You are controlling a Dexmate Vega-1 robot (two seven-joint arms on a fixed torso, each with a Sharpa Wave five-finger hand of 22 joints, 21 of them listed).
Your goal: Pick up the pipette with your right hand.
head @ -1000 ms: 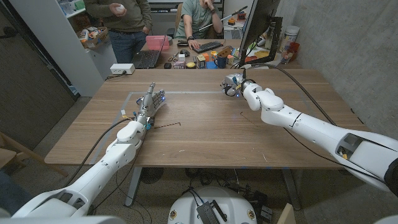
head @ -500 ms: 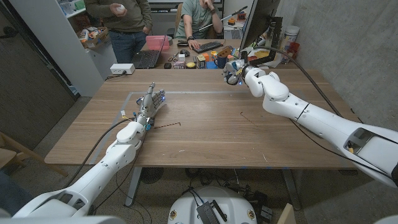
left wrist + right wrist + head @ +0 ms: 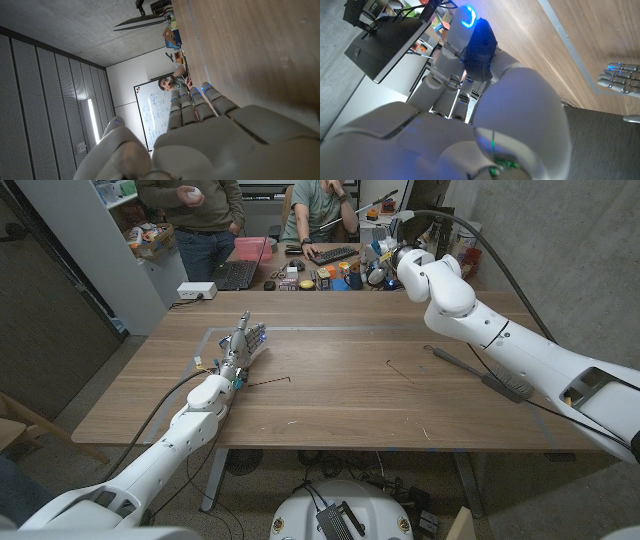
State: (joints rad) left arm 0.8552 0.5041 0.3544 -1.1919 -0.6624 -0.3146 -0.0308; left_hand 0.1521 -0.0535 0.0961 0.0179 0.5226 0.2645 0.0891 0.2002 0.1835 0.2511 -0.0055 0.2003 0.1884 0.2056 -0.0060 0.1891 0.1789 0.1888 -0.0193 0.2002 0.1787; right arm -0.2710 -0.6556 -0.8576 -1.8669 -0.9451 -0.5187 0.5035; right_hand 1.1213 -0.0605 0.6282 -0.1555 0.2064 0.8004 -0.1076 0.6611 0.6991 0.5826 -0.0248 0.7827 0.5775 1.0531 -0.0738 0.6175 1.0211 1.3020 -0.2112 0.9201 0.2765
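Over the far edge of the table (image 3: 330, 395), the right hand (image 3: 388, 270) has risen almost straight up during the last second. Its fingers are hidden, so I cannot tell their state or where the pipette is; probably it rides in this hand. The left hand (image 3: 243, 343) holds nothing, fingers straight.

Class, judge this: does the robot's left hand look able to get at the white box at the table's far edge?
Probably yes: the left hand holds nothing, and nothing stands on the table between it and the white box.
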